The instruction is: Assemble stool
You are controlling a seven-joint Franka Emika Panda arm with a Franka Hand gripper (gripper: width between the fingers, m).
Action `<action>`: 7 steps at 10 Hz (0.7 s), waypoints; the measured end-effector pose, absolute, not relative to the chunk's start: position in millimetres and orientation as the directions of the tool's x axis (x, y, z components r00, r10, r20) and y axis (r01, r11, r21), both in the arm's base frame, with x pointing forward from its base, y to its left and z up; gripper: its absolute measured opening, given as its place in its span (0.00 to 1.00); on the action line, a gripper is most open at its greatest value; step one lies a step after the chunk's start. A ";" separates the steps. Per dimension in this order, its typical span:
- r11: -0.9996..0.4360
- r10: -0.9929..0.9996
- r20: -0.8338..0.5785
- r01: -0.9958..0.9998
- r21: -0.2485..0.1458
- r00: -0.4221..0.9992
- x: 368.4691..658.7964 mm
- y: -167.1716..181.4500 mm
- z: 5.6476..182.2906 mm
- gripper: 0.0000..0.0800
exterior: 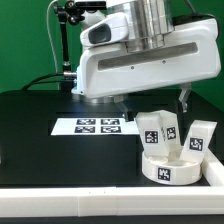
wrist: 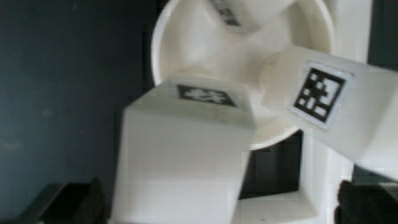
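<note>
In the exterior view we saw the white Franka arm [exterior: 140, 55] filling the upper part of the scene above the black table [exterior: 40, 140]. The flat white marker board [exterior: 98, 126] with its row of black square tags lay fixed on the table. Taking that board as our landmark, the low round white plastic seat disc [exterior: 170, 165] rested on the table toward the exterior view's right of it and nearer the camera. Three small chunky white leg blocks [exterior: 172, 130] stood tilted, set into the disc, each bearing a black-and-white tag. Both dark fingers [exterior: 183, 100] hung above the blocks; we could see the open gap there.

In the wrist view we looked down on the seat disc [wrist: 214, 60], with three tagged leg blocks [wrist: 178, 150] set into it. The dark fingertips [wrist: 71, 200] showed at both lower corners, spread wide, holding nothing.
</note>
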State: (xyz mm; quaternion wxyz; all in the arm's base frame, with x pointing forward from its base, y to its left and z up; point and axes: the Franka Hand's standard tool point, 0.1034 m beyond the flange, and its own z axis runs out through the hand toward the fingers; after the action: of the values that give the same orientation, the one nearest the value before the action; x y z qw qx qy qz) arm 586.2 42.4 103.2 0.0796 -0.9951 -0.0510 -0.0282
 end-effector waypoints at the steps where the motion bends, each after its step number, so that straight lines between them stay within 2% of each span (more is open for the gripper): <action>1: -0.967 0.222 0.097 0.232 -0.107 0.970 591.3 41.7 106.3 0.81; 2: -0.949 0.293 0.107 0.302 -0.084 0.950 592.9 43.4 108.1 0.81; 5: -0.897 0.429 0.114 0.438 -0.066 0.896 592.3 38.7 106.1 0.81; 7: -0.808 0.581 0.111 0.587 -0.039 0.806 590.7 39.0 104.7 0.81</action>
State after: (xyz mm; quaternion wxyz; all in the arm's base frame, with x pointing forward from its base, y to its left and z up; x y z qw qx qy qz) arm 590.7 39.0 104.7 0.0358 -0.9497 -0.3075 -0.0471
